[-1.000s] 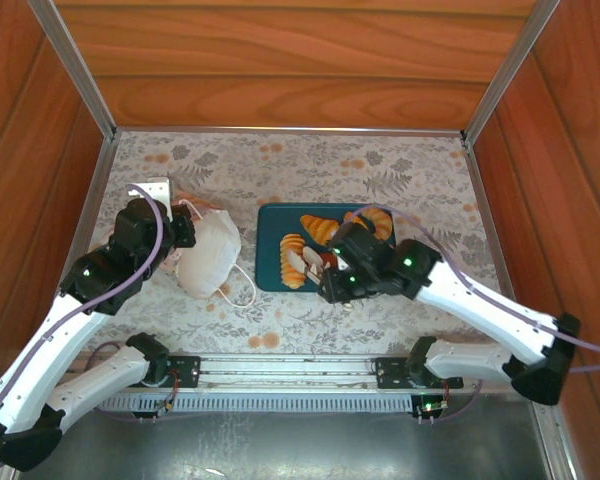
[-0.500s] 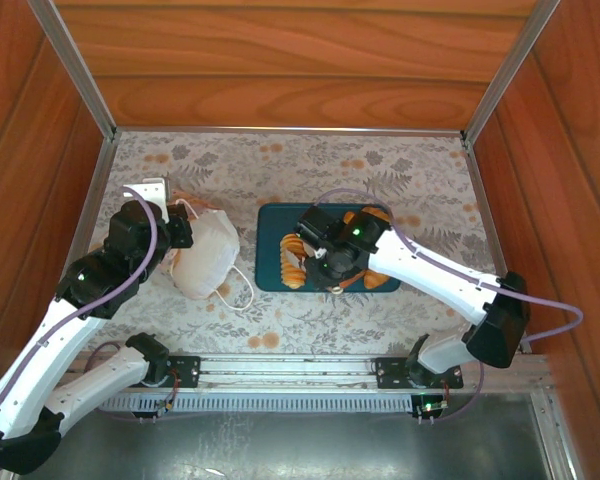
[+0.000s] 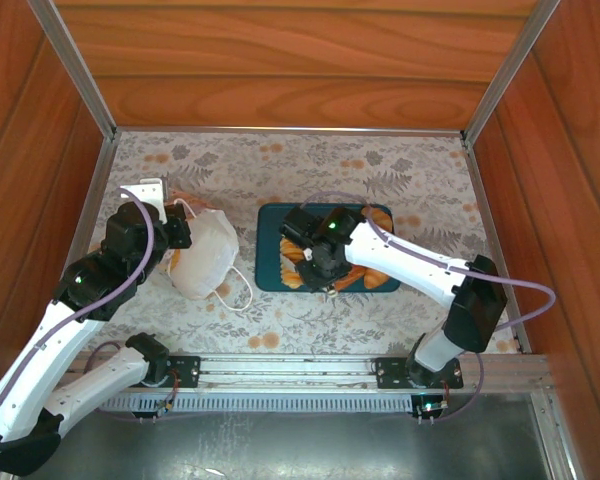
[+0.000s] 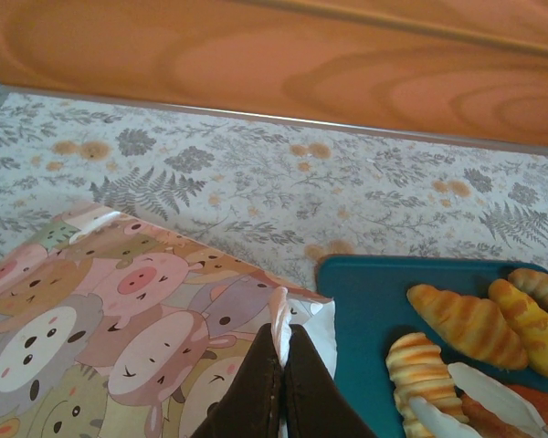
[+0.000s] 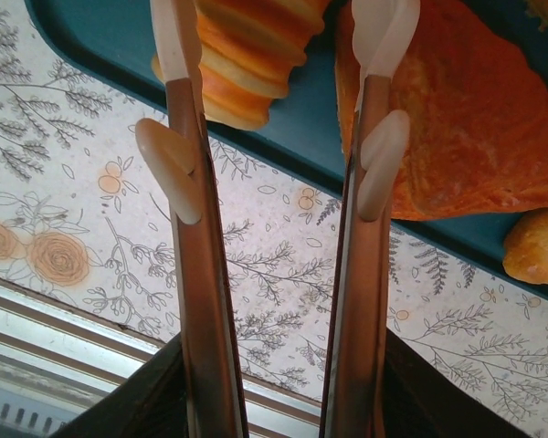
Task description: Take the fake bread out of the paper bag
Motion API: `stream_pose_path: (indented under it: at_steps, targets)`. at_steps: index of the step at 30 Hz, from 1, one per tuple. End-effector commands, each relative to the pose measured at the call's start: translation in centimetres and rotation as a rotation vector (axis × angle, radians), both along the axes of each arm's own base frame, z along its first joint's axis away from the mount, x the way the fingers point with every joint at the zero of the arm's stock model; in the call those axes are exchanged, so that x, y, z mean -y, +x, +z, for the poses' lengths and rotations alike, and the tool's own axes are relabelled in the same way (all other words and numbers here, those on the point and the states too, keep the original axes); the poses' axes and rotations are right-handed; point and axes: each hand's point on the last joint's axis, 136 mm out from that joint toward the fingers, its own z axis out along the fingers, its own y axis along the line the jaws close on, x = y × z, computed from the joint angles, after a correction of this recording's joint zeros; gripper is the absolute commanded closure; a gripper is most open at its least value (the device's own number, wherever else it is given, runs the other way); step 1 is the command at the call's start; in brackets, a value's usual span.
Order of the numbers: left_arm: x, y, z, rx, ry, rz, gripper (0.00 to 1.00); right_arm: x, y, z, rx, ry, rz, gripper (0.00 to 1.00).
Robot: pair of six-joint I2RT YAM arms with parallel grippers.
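- Left end effector (image 4: 281,370) clamps the rim of the small white cartoon-printed paper bag (image 4: 119,310) lying on the floral bench (image 4: 256,182).
- Golden-brown toy bread pieces (image 4: 470,319) sit on the flat teal tray (image 4: 365,301).
- Right end effector (image 5: 279,36) hangs over them, fingers apart.

Paper bag (image 3: 208,258): one. Teal tray (image 3: 270,252): one. Fake bread (image 4: 528,327): at least five pieces countable on the tray, including two croissants (image 4: 470,324), one ridged roll (image 4: 418,363) and one reddish flat pastry (image 5: 466,119).
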Motion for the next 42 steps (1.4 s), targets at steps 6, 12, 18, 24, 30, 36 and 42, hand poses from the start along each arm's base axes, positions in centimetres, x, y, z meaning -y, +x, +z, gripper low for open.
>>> stream_pose_path:
  at_steps: [6, 12, 18, 24, 30, 36, 42]
  targets:
    - [-0.5, -0.1, 0.8, 0.020, 0.010, 0.011, 1.00, 1.3, 0.3, 0.7, -0.004, -0.101, -0.039, 0.58]
    - [-0.7, -0.2, 0.8, 0.026, 0.015, 0.016, 1.00, 2.5, -0.9, 1.2, -0.010, -0.085, -0.095, 0.58]
    - [-0.5, -0.1, 0.8, 0.024, 0.017, 0.010, 1.00, 0.5, -1.0, 1.7, -0.010, 0.044, -0.079, 0.55]
    - [-0.4, -0.2, 0.7, 0.021, 0.032, -0.004, 1.00, 0.2, 0.3, 3.6, 0.075, 0.088, -0.067, 0.50]
    - [-1.2, -0.9, 0.4, 0.006, 0.062, 0.003, 1.00, 0.0, 0.8, 4.4, 0.119, 0.126, -0.035, 0.49]
    - [-1.9, -2.0, 0.3, 0.007, 0.085, -0.003, 1.00, -0.5, 1.2, 2.0, 0.079, 0.112, 0.024, 0.48]
    - [-1.8, -2.6, -0.2, -0.005, 0.111, -0.047, 1.00, -0.1, 1.4, 0.0, 0.024, -0.014, 0.076, 0.48]
